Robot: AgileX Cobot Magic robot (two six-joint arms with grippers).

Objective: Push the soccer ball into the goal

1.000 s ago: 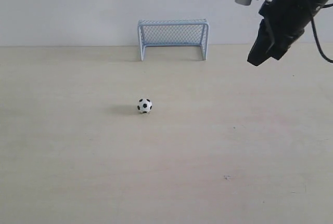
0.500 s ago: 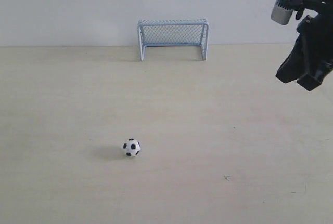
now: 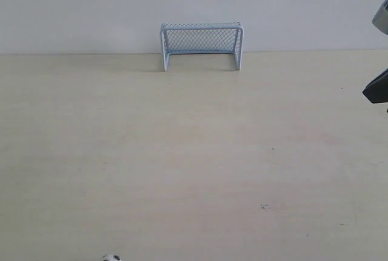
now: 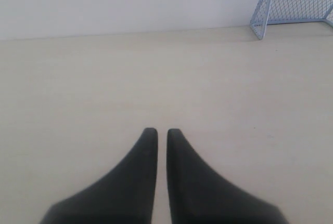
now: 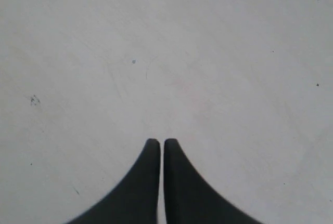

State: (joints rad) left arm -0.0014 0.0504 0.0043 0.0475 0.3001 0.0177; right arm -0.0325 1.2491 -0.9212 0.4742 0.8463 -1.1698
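The soccer ball [image 3: 111, 258] is a tiny white ball with black patches, only its top showing at the bottom edge of the exterior view, far from the goal. The goal [image 3: 202, 45], white-framed with pale mesh, stands at the back of the table against the wall; it also shows in the left wrist view as the goal [image 4: 294, 4]. My left gripper [image 4: 162, 131] is shut with nothing between its fingers and hovers over bare table. My right gripper [image 5: 160, 142] is shut too, over bare table. Only a dark piece of the right arm [image 3: 378, 87] shows at the exterior view's right edge.
The pale wooden table [image 3: 194, 152] stretches from the wall to the front edge, with a few small dark marks [image 3: 264, 206] on it. A plain white wall [image 3: 91, 6] rises behind the goal.
The ball has rolled away from the goal toward the front edge, from mid-table to nearly out of view. The right arm has pulled off to the right, almost out of the exterior view.
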